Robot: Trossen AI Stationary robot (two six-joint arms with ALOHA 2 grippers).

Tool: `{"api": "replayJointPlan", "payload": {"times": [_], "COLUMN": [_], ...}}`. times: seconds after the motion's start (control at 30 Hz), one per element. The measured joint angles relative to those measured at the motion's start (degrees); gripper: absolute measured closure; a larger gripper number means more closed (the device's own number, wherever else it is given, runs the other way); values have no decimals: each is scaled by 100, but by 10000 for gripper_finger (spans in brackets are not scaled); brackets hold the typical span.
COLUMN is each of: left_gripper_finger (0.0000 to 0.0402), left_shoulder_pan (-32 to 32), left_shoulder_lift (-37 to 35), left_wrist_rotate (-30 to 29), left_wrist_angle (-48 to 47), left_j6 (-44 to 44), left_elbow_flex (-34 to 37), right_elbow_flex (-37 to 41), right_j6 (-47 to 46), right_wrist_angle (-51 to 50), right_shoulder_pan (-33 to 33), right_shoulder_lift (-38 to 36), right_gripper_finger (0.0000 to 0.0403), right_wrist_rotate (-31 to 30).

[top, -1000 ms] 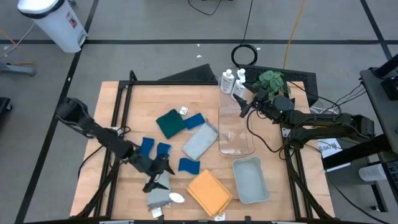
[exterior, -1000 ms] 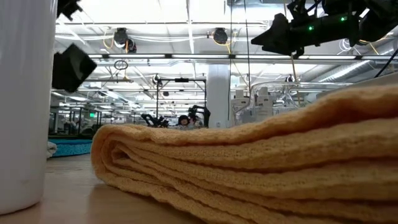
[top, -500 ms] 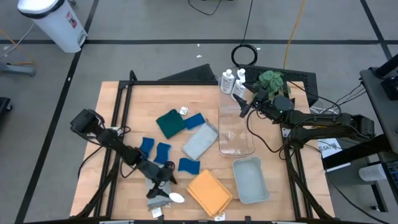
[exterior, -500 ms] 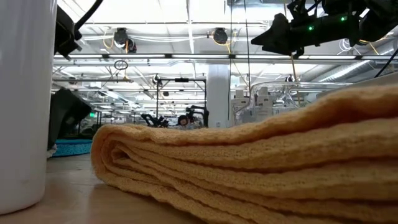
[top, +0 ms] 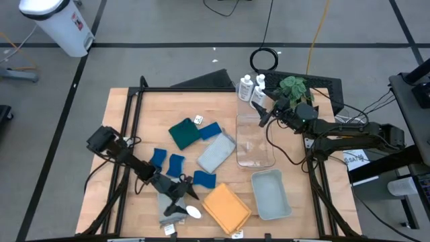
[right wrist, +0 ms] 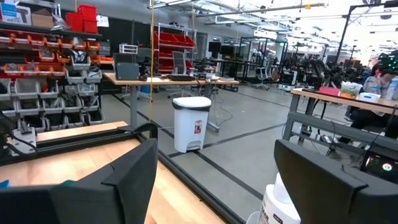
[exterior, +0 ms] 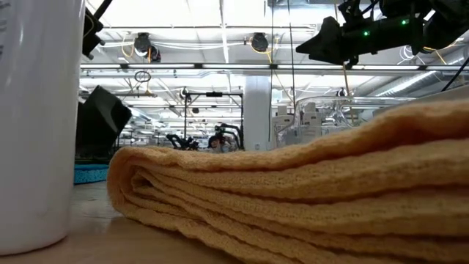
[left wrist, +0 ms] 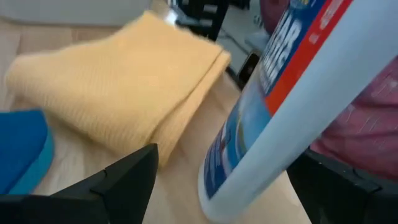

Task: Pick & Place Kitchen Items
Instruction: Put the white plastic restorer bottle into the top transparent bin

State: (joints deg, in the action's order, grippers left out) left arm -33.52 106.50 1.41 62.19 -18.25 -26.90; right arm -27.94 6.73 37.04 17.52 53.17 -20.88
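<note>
Although the table holds many kitchen items, the one that matters to me now is the white bottle (top: 192, 212) standing near the front edge, because my left gripper (top: 179, 206) is right at it. In the left wrist view the bottle (left wrist: 292, 99) fills the space between my two dark fingers (left wrist: 121, 180), which stand spread on either side of it; I cannot see them pressing on it, so I judge them released around it, not yet clamped. Its long axis runs tilted across the gap between the fingers, cap end out of sight, but it stands upright (the low view shows its white wall (exterior: 37, 125) standing tall at the camera). From above, the bottle sits just beside the orange cloth (top: 226, 207), on the side toward my left arm, with a grey cloth (top: 170, 214) touching or nearly touching it on the other.

My left arm is plainly the nearer one. The right gripper (top: 261, 118) hangs well apart at the far side, over the rim of the clear bin (top: 255, 144) and close to three upright bottles (top: 246, 88); its fingers look spread and hold nothing.

I judge the coming move turns on closing squarely across the bottle's narrow width.
</note>
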Motion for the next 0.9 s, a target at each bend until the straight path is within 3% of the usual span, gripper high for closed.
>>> {"api": "replayJointPlan", "payload": {"times": [0.4, 0.7, 0.9], "left_gripper_finger": [61, 184, 209], "left_shoulder_pan": [26, 96, 151], "left_shoulder_lift": [53, 53, 53], "left_wrist_rotate": [4, -98, -126], "left_wrist_angle": [149, 59, 57], "left_j6": [125, 133, 439], "left_elbow_flex": [-3, -6, -6], "right_elbow_flex": [0, 0, 0], "right_j6": [0, 20, 19], "right_wrist_angle": [0, 0, 0], "right_shoulder_pan": [1, 2, 2], "right_shoulder_lift": [0, 0, 0], "right_gripper_finger": [110, 110, 110], "right_wrist_rotate": [-1, -2, -2]}}
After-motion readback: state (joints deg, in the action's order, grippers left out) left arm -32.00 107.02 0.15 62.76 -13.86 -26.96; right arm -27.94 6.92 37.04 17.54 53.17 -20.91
